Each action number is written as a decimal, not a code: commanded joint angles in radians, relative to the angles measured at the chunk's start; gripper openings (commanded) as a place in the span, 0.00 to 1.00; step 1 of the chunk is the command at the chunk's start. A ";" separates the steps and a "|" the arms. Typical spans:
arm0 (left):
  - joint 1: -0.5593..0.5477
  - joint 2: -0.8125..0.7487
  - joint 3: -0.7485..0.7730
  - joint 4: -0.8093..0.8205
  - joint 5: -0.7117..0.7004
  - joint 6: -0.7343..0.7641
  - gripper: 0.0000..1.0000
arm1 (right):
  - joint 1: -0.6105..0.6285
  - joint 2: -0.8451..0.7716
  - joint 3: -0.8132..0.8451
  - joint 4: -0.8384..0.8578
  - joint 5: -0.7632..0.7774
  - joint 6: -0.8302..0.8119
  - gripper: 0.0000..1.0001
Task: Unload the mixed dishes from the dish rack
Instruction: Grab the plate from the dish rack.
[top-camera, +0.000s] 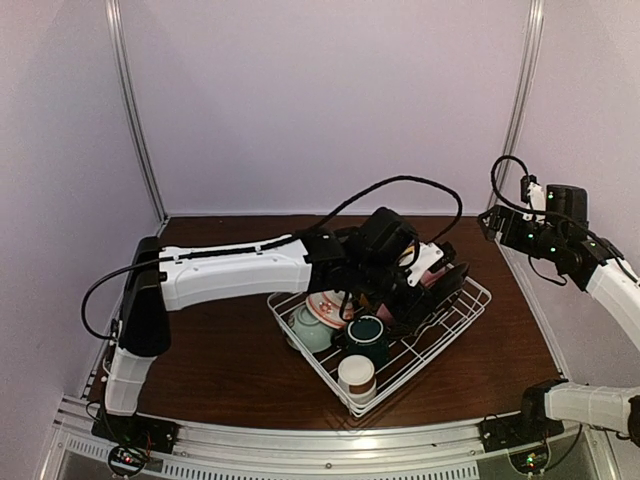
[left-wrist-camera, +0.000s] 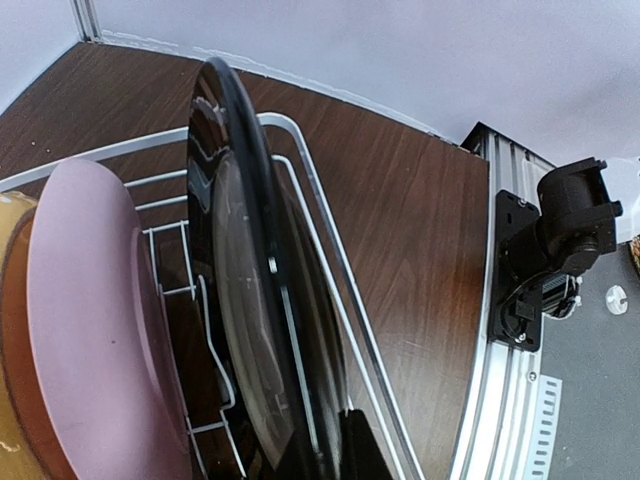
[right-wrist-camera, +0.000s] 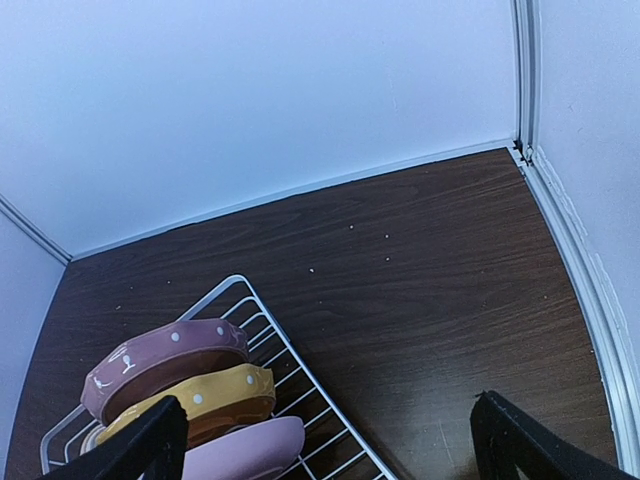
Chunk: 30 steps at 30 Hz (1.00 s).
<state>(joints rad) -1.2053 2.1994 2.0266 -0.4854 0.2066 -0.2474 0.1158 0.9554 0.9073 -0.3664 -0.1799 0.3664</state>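
Note:
The white wire dish rack sits on the brown table. My left gripper reaches into its far side. In the left wrist view it is shut on the rim of an upright black plate; both fingertips show, one on each side of the rim. A pink plate and a yellow one stand beside it. The rack also holds a patterned bowl, a pale green bowl, a dark green mug and a white-and-brown cup. My right gripper hangs open and empty above the table's right side.
The right wrist view shows the rack's far corner with a mauve dotted dish, a yellow dotted dish and the pink plate. Bare table lies behind and right of the rack. Walls enclose the back and sides.

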 joint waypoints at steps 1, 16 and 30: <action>-0.016 -0.135 0.023 0.168 0.093 -0.017 0.00 | -0.007 -0.018 -0.006 -0.007 -0.009 0.012 1.00; 0.012 -0.243 -0.008 0.318 0.291 -0.125 0.00 | -0.016 -0.030 0.032 -0.037 0.010 0.015 1.00; 0.056 -0.448 -0.096 0.338 0.302 -0.118 0.00 | -0.054 -0.070 0.100 -0.075 0.024 0.021 1.00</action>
<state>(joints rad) -1.1831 1.8862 1.9362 -0.3614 0.4870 -0.3801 0.0711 0.8997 0.9688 -0.4194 -0.1589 0.3748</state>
